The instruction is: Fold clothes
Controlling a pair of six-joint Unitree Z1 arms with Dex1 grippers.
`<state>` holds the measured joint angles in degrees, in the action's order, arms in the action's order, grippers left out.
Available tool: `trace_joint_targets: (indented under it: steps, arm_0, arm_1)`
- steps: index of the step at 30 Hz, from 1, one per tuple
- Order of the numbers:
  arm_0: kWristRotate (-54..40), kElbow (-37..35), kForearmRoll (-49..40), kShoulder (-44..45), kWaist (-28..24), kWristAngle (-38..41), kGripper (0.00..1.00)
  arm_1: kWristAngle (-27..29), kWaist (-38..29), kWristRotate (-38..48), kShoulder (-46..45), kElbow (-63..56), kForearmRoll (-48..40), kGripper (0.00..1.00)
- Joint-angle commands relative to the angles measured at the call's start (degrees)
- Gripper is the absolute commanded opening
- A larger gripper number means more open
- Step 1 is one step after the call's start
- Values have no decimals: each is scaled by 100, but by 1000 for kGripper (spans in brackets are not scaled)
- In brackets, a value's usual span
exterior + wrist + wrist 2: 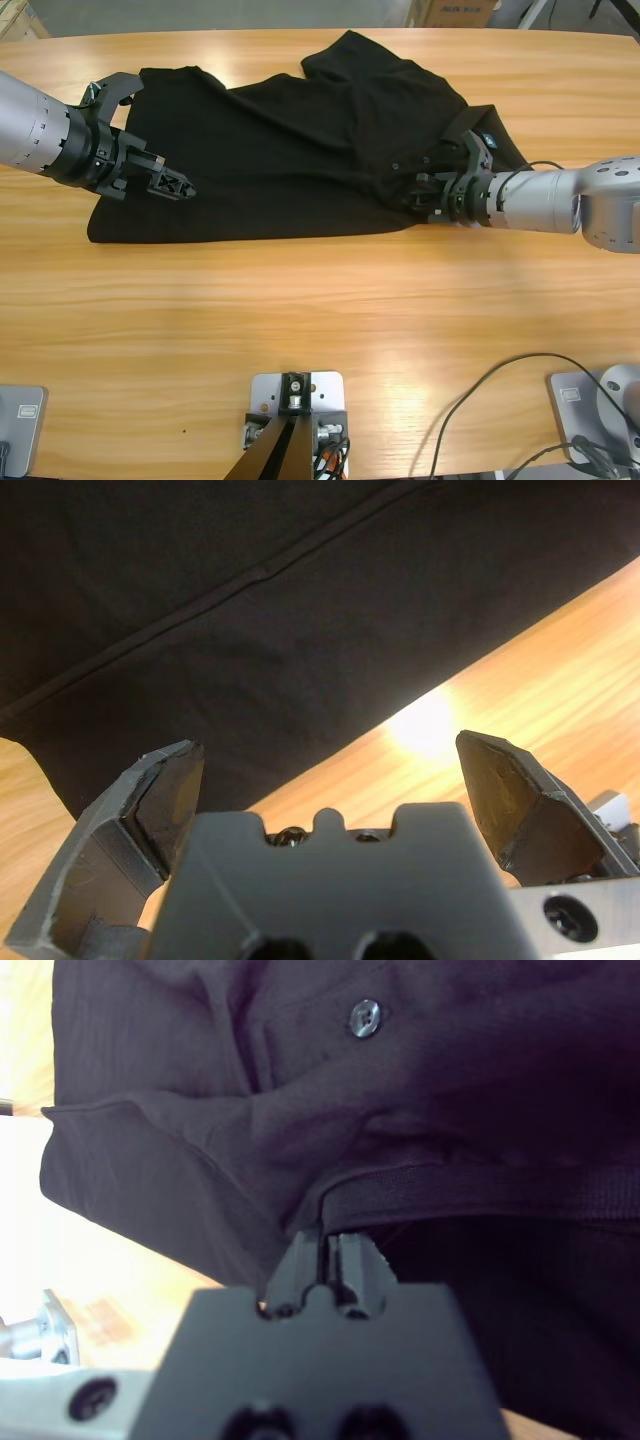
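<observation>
From above, the black polo shirt (290, 150) sprawls rumpled across the table (320, 330). Left wrist: left gripper (330, 780) gapes empty at its hem. Right wrist: right gripper (325, 1250) pinches fabric near a button (364, 1016), probably the collar; limp knit, best lifted by edges.

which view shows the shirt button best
The right wrist view: one button sits large and clear on the shirt, just above the right gripper, whose jaws are shut on the fabric. The high view shows buttons only as tiny specks. The left wrist view shows plain fabric and a seam, no button.
</observation>
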<state>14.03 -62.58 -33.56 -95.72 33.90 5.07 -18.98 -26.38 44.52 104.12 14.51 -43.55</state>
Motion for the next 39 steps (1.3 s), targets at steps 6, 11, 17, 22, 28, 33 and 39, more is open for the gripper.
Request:
trace_joint_targets:
  steps: [6, 11, 17, 22, 28, 33, 39]
  arm_0:
    - [197, 97, -37, -245, 208, 100, 977]
    - [197, 176, -37, -219, 213, 93, 977]
    - [197, 183, -37, -217, 222, 100, 977]
    - [199, 211, -37, -193, 231, 96, 977]
    - [197, 185, -37, -208, 231, 100, 977]
    - [197, 176, -37, -184, 231, 100, 977]
    - [199, 194, -24, -245, 254, 149, 977]
  arm_1:
    - [-151, -204, 236, -1765, 1198, 3483, 0]
    - [-150, -354, 286, -1215, 1200, 3094, 0]
    - [-120, -509, 368, -726, 1195, 2804, 0]
    - [10, -545, 523, -575, 1170, 2811, 0]
    - [-28, -716, 817, -255, 1169, 2492, 407]
    - [364, -778, 918, -730, 1079, 2662, 1000]
    - [1840, -825, 713, -2600, 1692, 5413, 1000]
